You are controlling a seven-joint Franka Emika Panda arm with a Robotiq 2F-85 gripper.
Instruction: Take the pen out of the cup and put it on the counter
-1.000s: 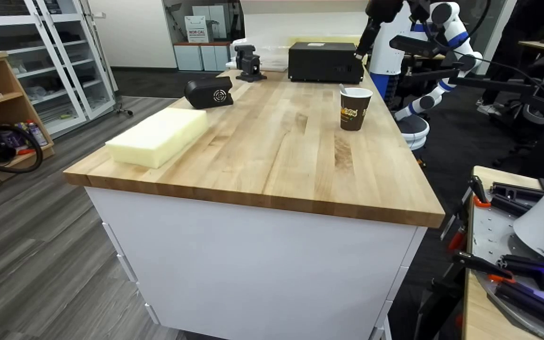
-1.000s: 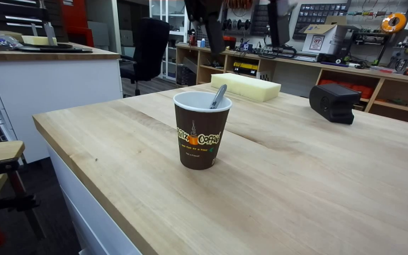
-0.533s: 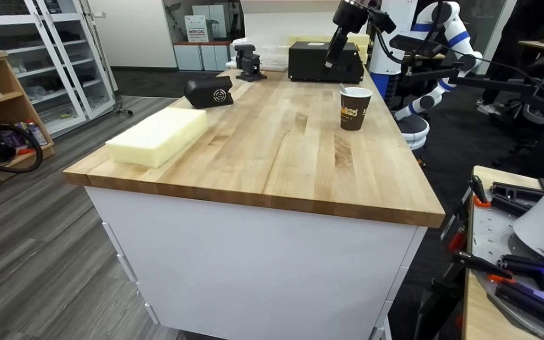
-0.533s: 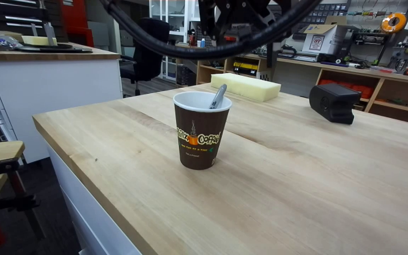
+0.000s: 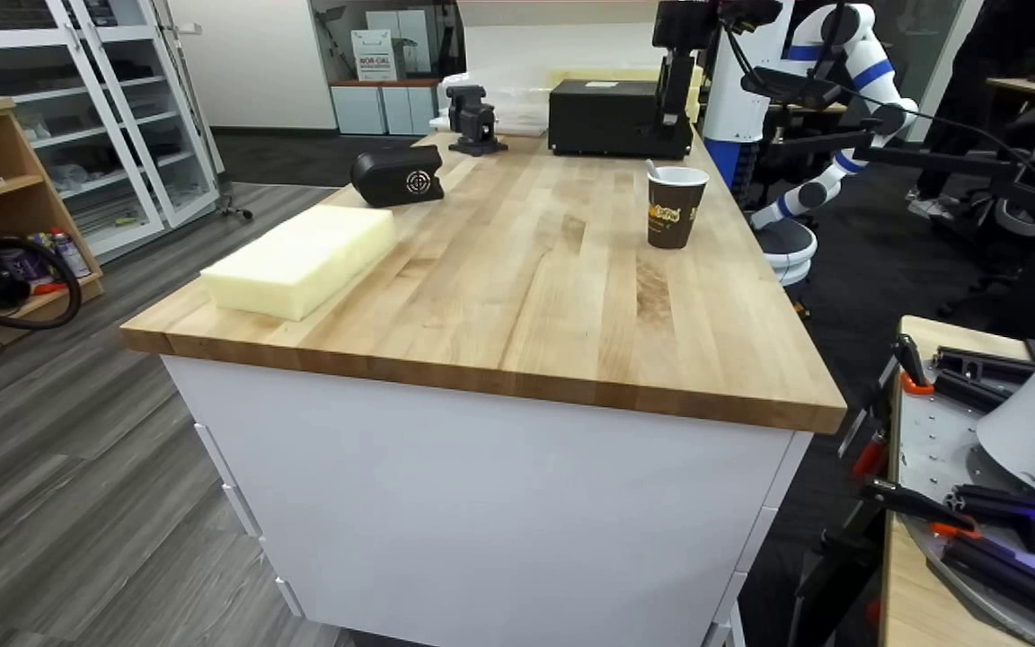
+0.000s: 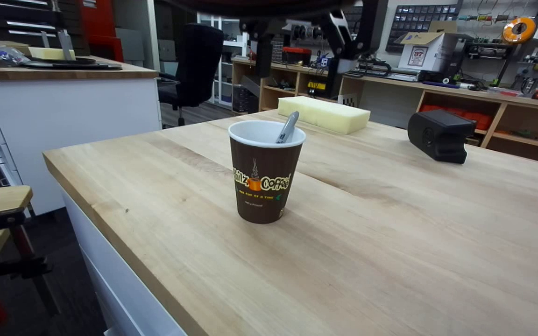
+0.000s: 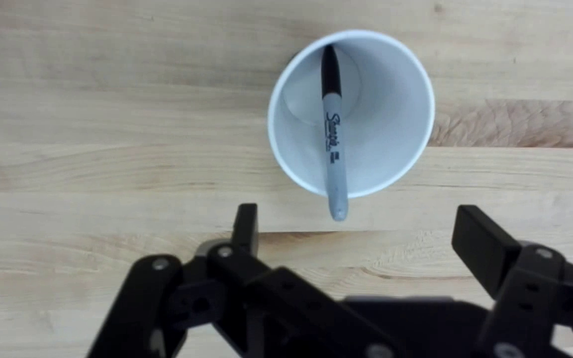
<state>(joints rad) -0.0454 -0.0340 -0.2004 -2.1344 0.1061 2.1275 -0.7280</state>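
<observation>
The dark brown cup with a pale rim stands upright on the wooden counter [image 5: 517, 270] in both exterior views [image 5: 672, 220] [image 6: 263, 196]. The grey pen [image 6: 288, 127] leans inside it, its upper end sticking out above the rim. In the wrist view the pen [image 7: 335, 144] lies across the cup's white inside [image 7: 391, 114], black end down, grey end over the near rim. My gripper [image 7: 358, 219] is open and empty, pointing down. In the wrist view the pen's grey end shows between the fingertips, touching neither. In an exterior view the gripper [image 6: 299, 77] hangs above and behind the cup.
A pale yellow foam block [image 5: 302, 256] lies near the counter's edge. A black rounded device [image 5: 398, 176], a dark vise-like stand [image 5: 474, 121] and a large black box [image 5: 616, 119] stand farther along the counter. The counter's side edge [image 5: 774, 305] runs close to the cup.
The gripper was tilted and has swung to point straight down. It has also come lower since a second ago. The cup and pen have not moved.
</observation>
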